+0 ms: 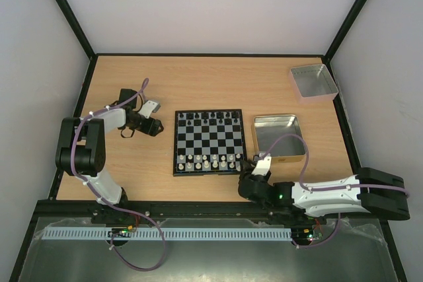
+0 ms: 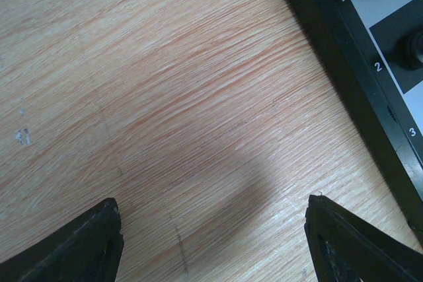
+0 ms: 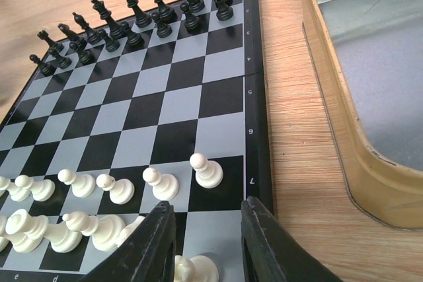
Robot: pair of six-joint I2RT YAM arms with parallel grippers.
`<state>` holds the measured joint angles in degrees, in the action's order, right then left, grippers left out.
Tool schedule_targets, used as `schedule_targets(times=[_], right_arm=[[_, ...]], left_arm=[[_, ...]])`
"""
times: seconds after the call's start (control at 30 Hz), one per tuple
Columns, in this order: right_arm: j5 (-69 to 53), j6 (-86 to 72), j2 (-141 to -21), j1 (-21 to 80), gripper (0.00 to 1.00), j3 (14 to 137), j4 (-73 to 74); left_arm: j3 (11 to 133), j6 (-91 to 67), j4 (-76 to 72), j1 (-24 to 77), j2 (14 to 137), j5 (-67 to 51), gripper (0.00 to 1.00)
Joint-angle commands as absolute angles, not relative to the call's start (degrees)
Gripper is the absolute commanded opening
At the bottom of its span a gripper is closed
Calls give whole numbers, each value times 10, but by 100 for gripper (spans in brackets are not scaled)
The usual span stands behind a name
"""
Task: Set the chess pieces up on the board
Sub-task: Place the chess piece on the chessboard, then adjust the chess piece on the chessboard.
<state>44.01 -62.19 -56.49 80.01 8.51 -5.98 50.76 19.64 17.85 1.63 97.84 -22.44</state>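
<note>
Right fingers (image 3: 264, 246): sitting narrowly parted around a white piece (image 3: 195, 270), grip unclear; risking knocking the adjacent pawn (image 3: 206, 171) over. Left fingers (image 2: 86, 249): hanging wide open, empty.

loc: robot lab cell | evid: white encl. walls (image 1: 198, 4), black frame posts (image 1: 65, 8)

The left arm is folded with its elbow raised on the left, and the left tool (image 2: 211, 206) hangs low with its jaws spread wide. The right arm stretches low across the near edge. The right tool (image 3: 208, 211) points forward, jaws only narrowly parted.
</note>
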Motion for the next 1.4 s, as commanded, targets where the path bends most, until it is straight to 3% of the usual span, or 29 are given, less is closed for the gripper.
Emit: schedule_targets(times=[0.0,0.2,0.5,0.77,1.07,1.37], right_arm=[[452,-628,-558,805,26,88,-38],[432,-622,-571,806,9,136,10],[512,-652,-484,806,7,218,176],[355,-618,-628,802,2,405,303],[118,-649,-579,696,2,390,295],[-32,-583,-666,605,2,394,319]], left_arm=[[474,185,240,15,1014,-179,76],[474,184,240,15,1014,-179,76],[474,185,240,15,1015,-179,76],[476,186,241,16,1017,-180,76],[475,186,241,18,1019,-178,76],[476,185,241,18,1019,-176,76]])
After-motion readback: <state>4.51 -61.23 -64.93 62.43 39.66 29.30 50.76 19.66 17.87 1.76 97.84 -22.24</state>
